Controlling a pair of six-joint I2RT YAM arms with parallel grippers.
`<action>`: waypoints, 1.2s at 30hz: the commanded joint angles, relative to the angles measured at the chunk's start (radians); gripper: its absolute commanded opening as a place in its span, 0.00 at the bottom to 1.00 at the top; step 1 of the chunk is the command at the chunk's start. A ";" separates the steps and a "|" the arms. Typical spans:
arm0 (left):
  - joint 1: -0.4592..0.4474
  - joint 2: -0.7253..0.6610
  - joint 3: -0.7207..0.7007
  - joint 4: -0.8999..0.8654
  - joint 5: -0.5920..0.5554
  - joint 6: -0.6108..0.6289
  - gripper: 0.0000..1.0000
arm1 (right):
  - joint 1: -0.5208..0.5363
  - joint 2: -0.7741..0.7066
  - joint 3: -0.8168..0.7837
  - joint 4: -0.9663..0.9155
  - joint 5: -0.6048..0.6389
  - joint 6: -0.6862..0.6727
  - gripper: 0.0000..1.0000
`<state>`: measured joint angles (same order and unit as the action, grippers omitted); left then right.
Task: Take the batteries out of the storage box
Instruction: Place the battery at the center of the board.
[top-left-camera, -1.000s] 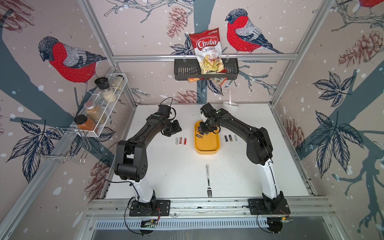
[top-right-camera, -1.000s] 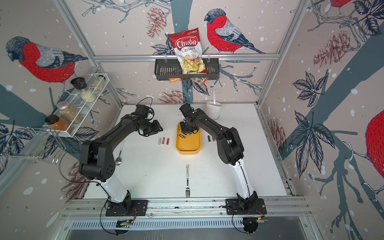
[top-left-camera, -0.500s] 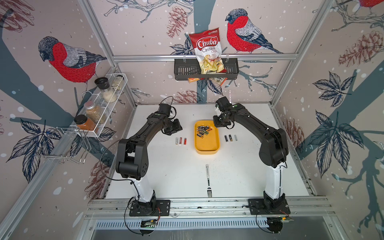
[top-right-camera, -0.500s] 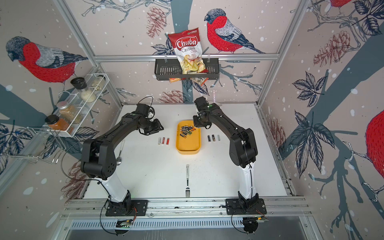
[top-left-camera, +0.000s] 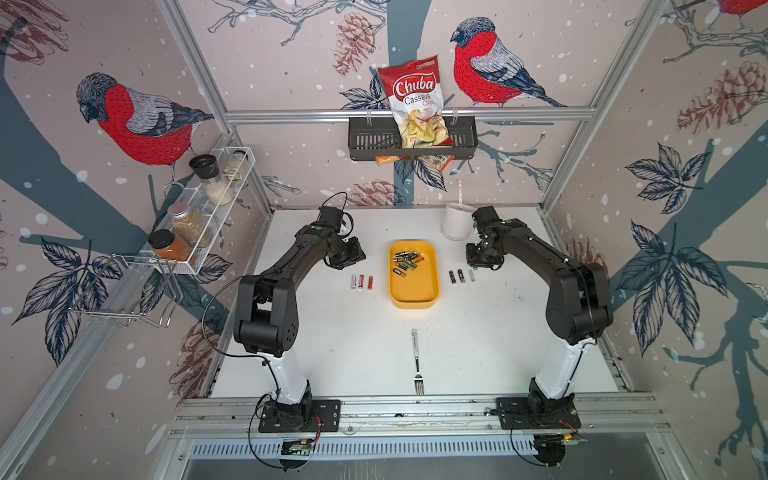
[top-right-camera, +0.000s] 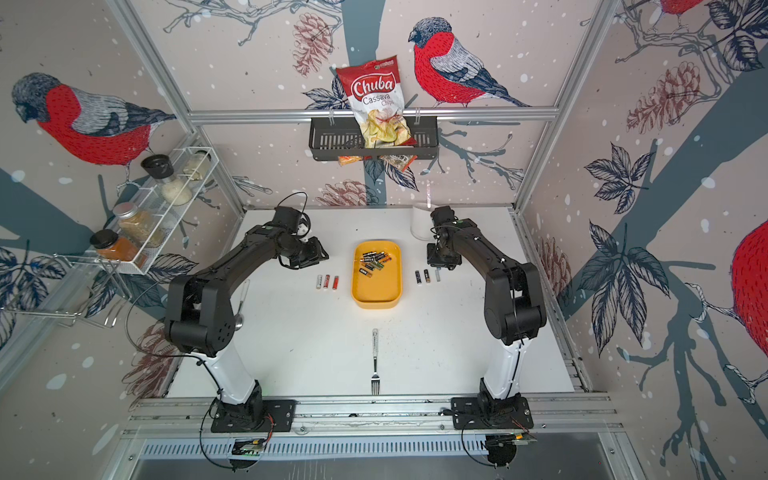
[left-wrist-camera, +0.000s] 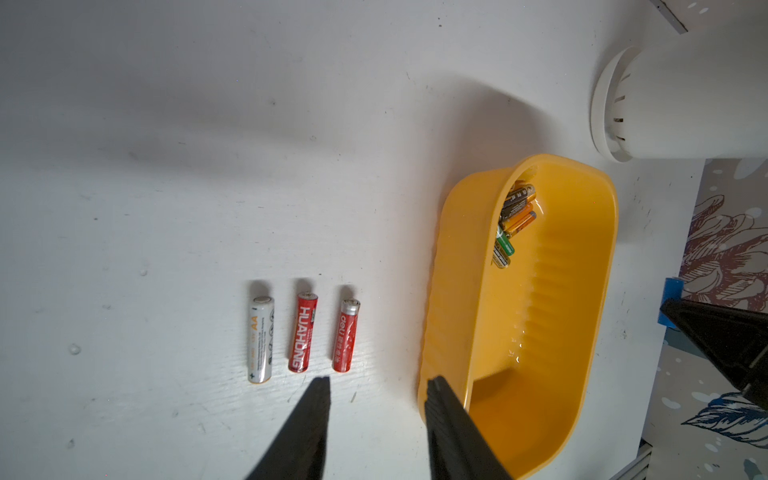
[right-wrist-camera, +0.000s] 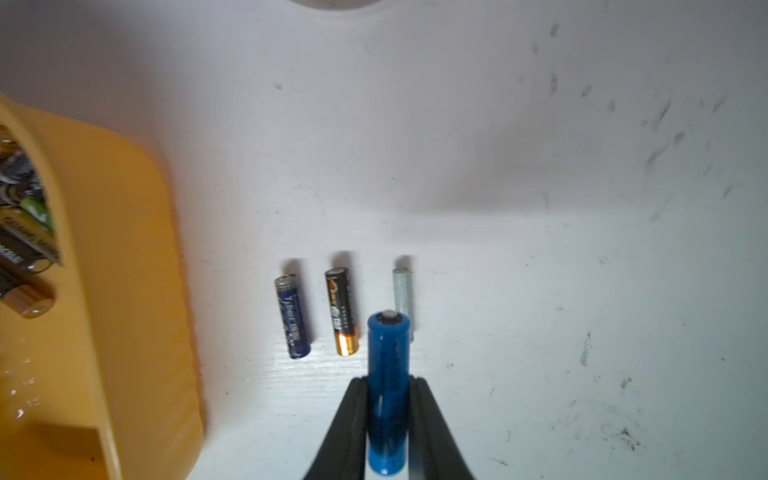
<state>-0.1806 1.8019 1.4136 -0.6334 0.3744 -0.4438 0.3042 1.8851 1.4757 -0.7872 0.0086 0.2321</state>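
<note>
**Six cells out, a seventh in the air, a heap left to clear**

In both top views the yellow storage box (top-left-camera: 415, 293) is sitting in the middle of the bench (top-left-camera: 374, 345), and the batteries (top-left-camera: 408, 262) inside are crowding its far end. They look like roughly ten, but they overlap too much for a firm count. Three cells are lying side by side in a left-hand row (top-left-camera: 361, 281) beside the box, and three more in a right-hand row (top-left-camera: 460, 276) on its other side. By my judgement that is about a third of the job done.

Both arms are reaching in with bent elbows. The left gripper (top-left-camera: 351, 257) is hanging near the box's far left corner, and the right gripper (top-left-camera: 478, 266) is hanging just past the far end of the right-hand row.

From the left wrist, the left gripper (left-wrist-camera: 376, 382) is standing spread and carrying nothing. One finger is over the bench by the red cells, the other over the box rim.

From the right wrist, the right gripper (right-wrist-camera: 388, 380) is pinching a blue battery (right-wrist-camera: 388, 353) lengthwise. It is lining it up beside the pale cell at the outer end of that row. It is not touching the bench yet.
</note>
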 joint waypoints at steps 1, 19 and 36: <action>0.002 0.001 0.005 0.015 0.012 0.013 0.43 | -0.025 -0.006 -0.039 0.052 0.021 -0.026 0.21; 0.001 -0.012 -0.001 0.002 -0.003 0.014 0.43 | -0.057 0.081 -0.101 0.131 0.044 -0.095 0.21; 0.002 -0.028 -0.018 0.002 -0.009 0.010 0.43 | -0.065 0.124 -0.097 0.138 0.041 -0.102 0.23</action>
<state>-0.1806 1.7844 1.3983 -0.6350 0.3668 -0.4377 0.2409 2.0003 1.3769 -0.6460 0.0433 0.1337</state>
